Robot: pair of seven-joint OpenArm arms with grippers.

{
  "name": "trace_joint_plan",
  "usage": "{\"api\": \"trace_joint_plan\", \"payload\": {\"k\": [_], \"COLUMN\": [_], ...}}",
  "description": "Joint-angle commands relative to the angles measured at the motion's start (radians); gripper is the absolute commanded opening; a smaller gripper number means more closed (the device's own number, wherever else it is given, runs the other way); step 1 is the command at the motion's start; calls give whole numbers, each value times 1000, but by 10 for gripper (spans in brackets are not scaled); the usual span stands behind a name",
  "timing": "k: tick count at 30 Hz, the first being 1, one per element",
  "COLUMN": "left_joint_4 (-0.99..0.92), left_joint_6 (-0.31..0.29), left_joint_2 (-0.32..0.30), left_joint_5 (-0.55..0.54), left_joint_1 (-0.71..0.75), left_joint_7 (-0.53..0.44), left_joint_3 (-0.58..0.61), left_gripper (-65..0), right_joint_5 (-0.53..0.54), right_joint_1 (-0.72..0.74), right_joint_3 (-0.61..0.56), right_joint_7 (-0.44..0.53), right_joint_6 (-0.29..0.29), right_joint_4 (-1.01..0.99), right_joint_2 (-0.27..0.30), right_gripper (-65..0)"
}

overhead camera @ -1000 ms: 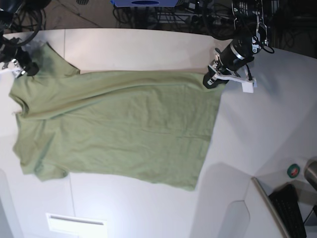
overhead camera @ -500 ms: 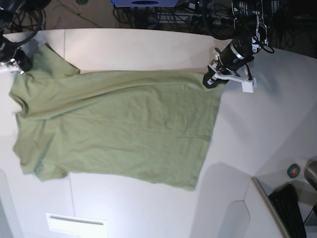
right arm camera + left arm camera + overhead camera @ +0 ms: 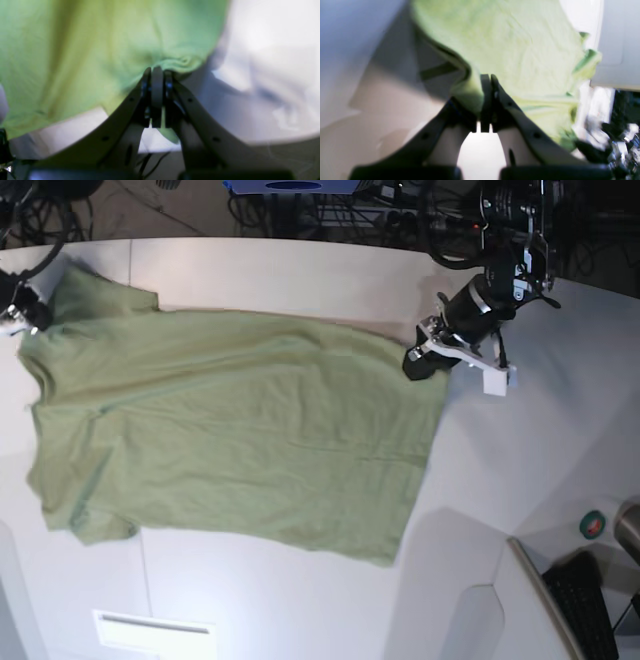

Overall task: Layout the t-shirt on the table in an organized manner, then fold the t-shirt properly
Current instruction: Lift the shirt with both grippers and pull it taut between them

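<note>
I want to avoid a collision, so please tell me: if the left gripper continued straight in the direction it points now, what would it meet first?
The left gripper is already shut on the t-shirt, so more of that cloth comes first, and probably the table beneath it. Depth is unclear in the blurred wrist view.

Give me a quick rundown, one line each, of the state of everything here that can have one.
t-shirt: spread out on the table, unfolded, far edge lifted at both pinched corners.
left hand: shut on the t-shirt's hem corner.
right hand: shut on the t-shirt's sleeve edge.
table: white, carrying the t-shirt.
</note>
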Motion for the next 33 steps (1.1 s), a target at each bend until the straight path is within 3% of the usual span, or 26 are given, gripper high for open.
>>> {"api": "trace_joint_plan", "payload": {"k": [1, 6, 8, 11, 15, 18, 22, 25, 29, 33], "left_joint_4": [-5, -109, -154, -244, -355, -315, -207, -161, -141, -146], "left_joint_6": [-12, -10, 26, 141, 152, 152, 152, 152, 152, 152], "left_joint_2": [-4, 4, 8, 62, 137, 163, 169, 162, 145, 85], "left_joint_5": [8, 99, 94, 94, 94, 92, 91, 91, 96, 99], "left_joint_1": [-35, -296, -438, -682, -995, -1124, -1149, -1038, -827, -618], "left_joint_7": [-8, -8, -8, -10, -13, -11, -8, -10, -11, -14], "left_joint_3": [15, 153, 206, 232, 231, 229, 232, 231, 232, 232], "left_gripper": [-650, -650, -650, -650, -650, -650, -650, -650, -650, -650], "right_joint_5": [11, -73, -133, -217, -242, -242, -242, -242, -243, -245], "right_joint_1": [48, 359, 535, 781, 1031, 1112, 1051, 896, 669, 466], "right_joint_3": [-11, -196, -258, -352, -459, -481, -478, -390, -265, -251], "right_joint_7": [23, 24, 44, 130, 190, 190, 158, 98, 110, 202], "right_joint_6": [3, 2, 6, 9, 9, 9, 9, 9, 9, 9], "right_joint_4": [-4, -213, -316, -409, -405, -319, -115, 25, 68, -14], "right_joint_2": [52, 222, 282, 334, 406, 436, 454, 443, 350, 259], "right_gripper": [-650, -650, -650, -650, -650, -650, -650, -650, -650, -650]}}
